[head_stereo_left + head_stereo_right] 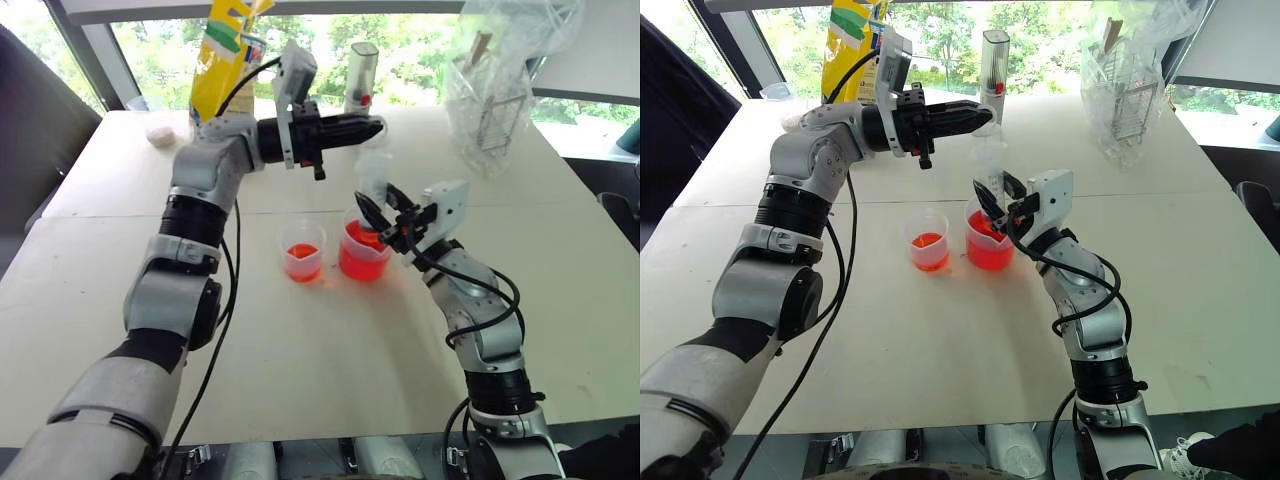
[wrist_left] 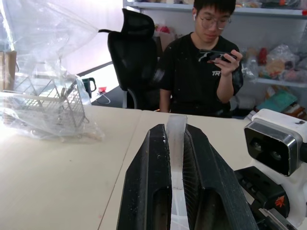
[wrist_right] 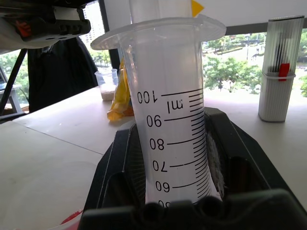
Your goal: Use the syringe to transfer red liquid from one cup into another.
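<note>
Currently right gripper [image 1: 385,215] clamps syringe [image 3: 175,129] barrel, holding it upright with tip down in big cup [image 1: 362,255] of red liquid [image 1: 360,262], likely to draw. Left gripper [image 1: 372,127] reaches across above, fingers [image 2: 146,187] pinching plunger top, starting to let go. Small cup [image 1: 302,252] just beside, little red inside. Pale table [image 1: 300,350]; bagged wire rack [image 1: 490,110], grey bottle [image 1: 361,75], windows, seated person [image 2: 204,62].

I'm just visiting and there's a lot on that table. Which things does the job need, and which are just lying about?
In use: syringe, larger cup and smaller cup, red liquid.

Lying about: yellow bag, grey bottle, wire basket in plastic.
</note>
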